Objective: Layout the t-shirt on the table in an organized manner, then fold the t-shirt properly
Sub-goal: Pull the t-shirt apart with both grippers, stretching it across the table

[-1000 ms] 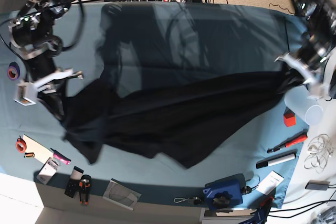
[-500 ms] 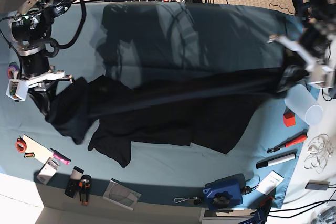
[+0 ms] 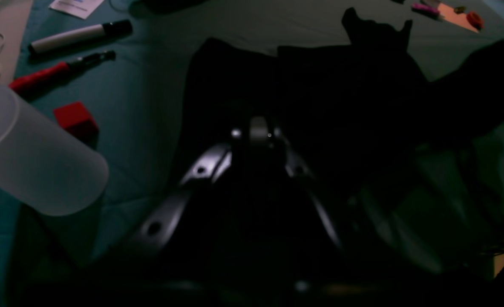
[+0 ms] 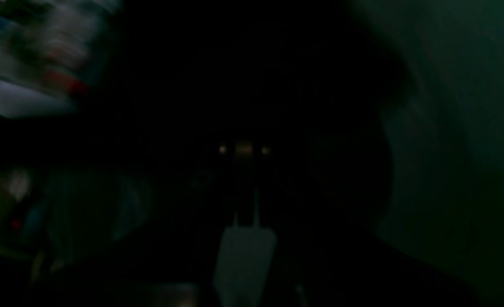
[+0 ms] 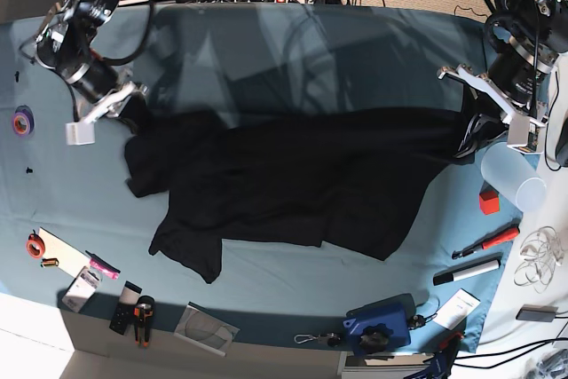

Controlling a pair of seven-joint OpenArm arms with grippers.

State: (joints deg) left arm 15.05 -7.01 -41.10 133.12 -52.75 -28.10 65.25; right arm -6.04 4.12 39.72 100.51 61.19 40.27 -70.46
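My left pincer (image 5: 473, 130) and right pincer (image 5: 133, 108) each pinch an end of the shirt (image 5: 293, 184). It lies across the table (image 5: 293, 42), long axis edge to edge, slack toward the near edge.

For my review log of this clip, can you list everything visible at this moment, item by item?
t-shirt: 1, black, spread across the middle of the table, held at both ends
table: 1, teal-blue cover
tape roll: 1, purple, far left edge
tape roll: 1, orange-red, lower left
pliers: 1, black and orange, front edge
blue case: 1, front edge
red cube: 1, right side
frosted cup: 1, translucent white, lying beside the cube
screwdriver: 1, red handle, right side
marker: 1, white with black cap, below the screwdriver
left hand: gripping the shirt's right end
right hand: gripping the shirt's left end
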